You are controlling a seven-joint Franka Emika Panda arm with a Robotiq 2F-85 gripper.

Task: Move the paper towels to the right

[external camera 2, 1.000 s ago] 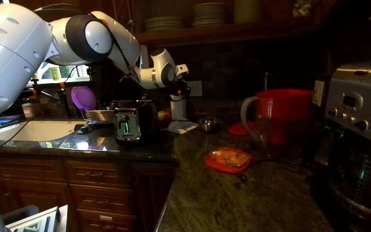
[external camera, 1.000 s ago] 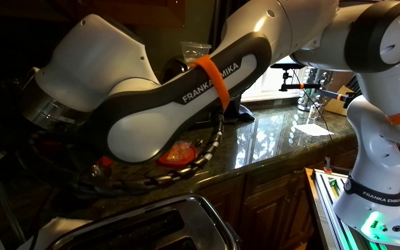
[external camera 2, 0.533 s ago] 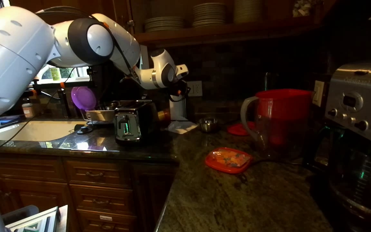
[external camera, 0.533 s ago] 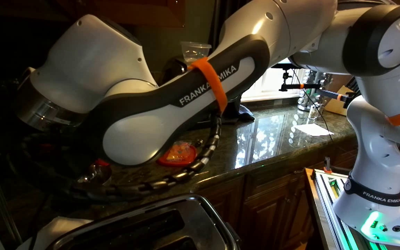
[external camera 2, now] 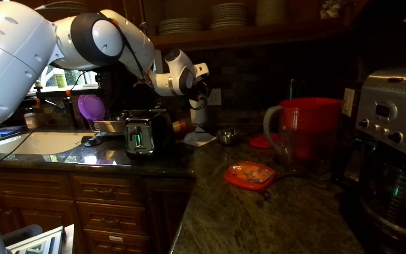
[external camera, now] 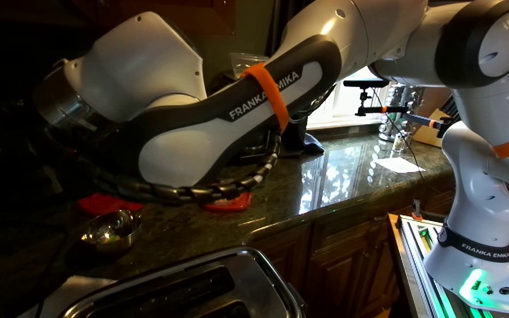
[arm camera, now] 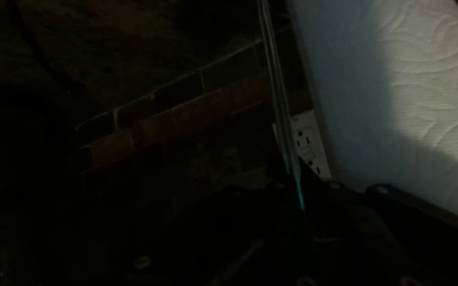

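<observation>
The paper towels [external camera 2: 198, 113], an upright white roll, hang under my gripper [external camera 2: 199, 94] at the back of the counter in an exterior view, with the roll's bottom seemingly above the counter. In the wrist view the embossed roll [arm camera: 431, 99] fills the right side. A thin metal rod [arm camera: 278, 87] beside the roll runs between my fingertips [arm camera: 294, 174]. The dark fingers look shut on this rod, with the roll next to them. The wrist picture is very dark and finger details are hard to see. In an exterior view the gripper is lost in shadow behind the arm [external camera: 184, 154].
A toaster [external camera 2: 141, 135] stands left of the roll. A white sheet [external camera 2: 199, 138], metal bowl [external camera 2: 227, 136], red lid [external camera 2: 263, 141], red pitcher [external camera 2: 308, 130], red tray [external camera 2: 250, 175] and coffee maker [external camera 2: 393, 106] stand on the counter. A plate shelf [external camera 2: 224, 33] is overhead.
My gripper has risen and shifted slightly right in an exterior view, and the roll has risen with it off the counter. The arm now uncovers the bowl and red lid.
</observation>
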